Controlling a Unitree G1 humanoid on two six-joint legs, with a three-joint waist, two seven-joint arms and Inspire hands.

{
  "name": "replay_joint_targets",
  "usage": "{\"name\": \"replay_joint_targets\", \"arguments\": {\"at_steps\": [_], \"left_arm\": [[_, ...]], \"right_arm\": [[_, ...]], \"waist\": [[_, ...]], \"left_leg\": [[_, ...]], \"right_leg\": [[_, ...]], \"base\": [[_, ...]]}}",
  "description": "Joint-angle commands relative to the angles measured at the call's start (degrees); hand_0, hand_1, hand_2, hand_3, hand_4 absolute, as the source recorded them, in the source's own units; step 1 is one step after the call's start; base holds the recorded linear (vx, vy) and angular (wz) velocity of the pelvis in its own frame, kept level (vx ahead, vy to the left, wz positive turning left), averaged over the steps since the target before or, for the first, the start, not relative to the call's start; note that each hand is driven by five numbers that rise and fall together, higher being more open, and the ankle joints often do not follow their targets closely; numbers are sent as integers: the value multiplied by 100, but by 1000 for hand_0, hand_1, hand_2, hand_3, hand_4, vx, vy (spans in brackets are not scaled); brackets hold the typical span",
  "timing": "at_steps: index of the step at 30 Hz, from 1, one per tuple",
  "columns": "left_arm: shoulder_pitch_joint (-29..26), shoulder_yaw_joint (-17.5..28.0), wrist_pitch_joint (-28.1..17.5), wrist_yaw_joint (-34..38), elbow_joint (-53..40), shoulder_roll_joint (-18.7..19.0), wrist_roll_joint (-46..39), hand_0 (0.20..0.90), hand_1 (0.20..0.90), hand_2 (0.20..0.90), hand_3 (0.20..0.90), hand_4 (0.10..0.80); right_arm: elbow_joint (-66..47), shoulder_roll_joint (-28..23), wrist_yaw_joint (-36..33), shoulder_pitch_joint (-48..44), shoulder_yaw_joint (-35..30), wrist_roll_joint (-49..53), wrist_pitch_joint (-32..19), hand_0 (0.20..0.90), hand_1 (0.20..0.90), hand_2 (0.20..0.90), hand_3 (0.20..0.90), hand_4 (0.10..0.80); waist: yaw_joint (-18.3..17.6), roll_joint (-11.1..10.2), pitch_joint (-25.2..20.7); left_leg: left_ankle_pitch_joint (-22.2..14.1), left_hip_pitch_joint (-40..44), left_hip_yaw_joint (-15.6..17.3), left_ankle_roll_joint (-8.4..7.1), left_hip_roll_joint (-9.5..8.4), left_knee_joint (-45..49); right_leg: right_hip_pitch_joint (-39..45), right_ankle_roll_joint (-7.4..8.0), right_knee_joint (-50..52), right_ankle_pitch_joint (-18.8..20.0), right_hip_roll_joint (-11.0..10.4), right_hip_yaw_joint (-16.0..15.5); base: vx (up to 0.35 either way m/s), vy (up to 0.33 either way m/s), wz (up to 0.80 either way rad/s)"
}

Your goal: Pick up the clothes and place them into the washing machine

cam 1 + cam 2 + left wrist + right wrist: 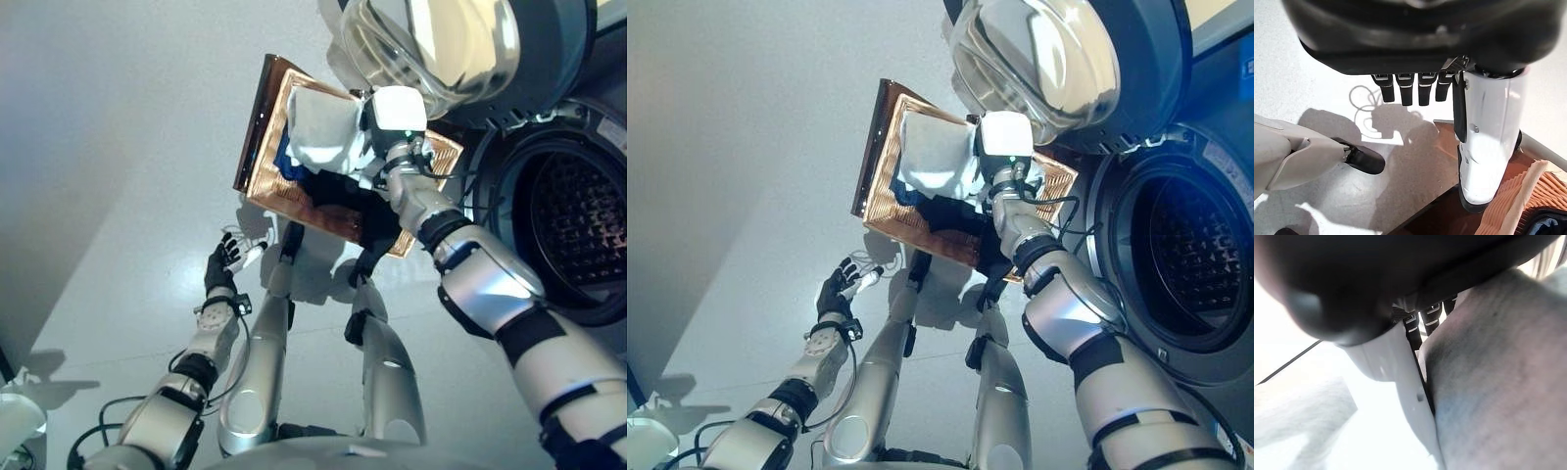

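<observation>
a: right hand (377, 157) reaches into the copper basket (284, 191) on the floor, against the pale clothes (318, 127); washing machine (563, 225) beside, door (441, 44) open.
b: wrist views?
a: right fingers (1418, 325) press grey cloth, grasp unclear. left hand (223, 262) hangs free, fingers (1405, 90) relaxed.

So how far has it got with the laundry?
Only started. The washing machine door is open and the drum looks empty. The right hand reaches into the basket, fingers against a pale cloth; dark clothes lie beside. The left hand hangs open. Everything remains to load.
</observation>
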Motion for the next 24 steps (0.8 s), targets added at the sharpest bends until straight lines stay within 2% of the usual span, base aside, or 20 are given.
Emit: {"name": "replay_joint_targets", "arguments": {"at_steps": [1,5,12,24], "left_arm": [[19,-142,-167,180,7,66,47,900,900,900,900,800],[24,-42,-158,280,201,-5,195,900,900,900,900,800],[16,-25,-218,367,381,-60,371,900,900,900,900,800],[19,-108,-205,409,506,-116,335,900,900,900,900,800]], "right_arm": [[-193,-86,-406,-93,-289,280,54,900,900,900,900,800],[-749,4,-662,515,-457,78,84,900,900,900,900,800],[-815,257,-816,1392,-585,-274,159,900,900,900,900,800],[-614,588,-991,1764,-672,-220,107,900,900,900,900,800]], "waist": [[136,8,205],[46,-97,205],[-61,-149,136],[-164,-127,1]], "left_leg": [[-53,543,230,-189,-201,-422],[-191,786,343,-147,-187,-260],[-433,1040,463,-77,-198,80],[-625,1016,554,-1,-235,424]], "right_leg": [[420,692,523,-262,-546,402],[676,669,559,-311,-537,464],[1032,691,607,-325,-611,533],[1165,710,609,-312,-647,608]], "base": [[0,0,0],[-2,-1,-4],[-7,7,-12],[0,14,-4]]}}
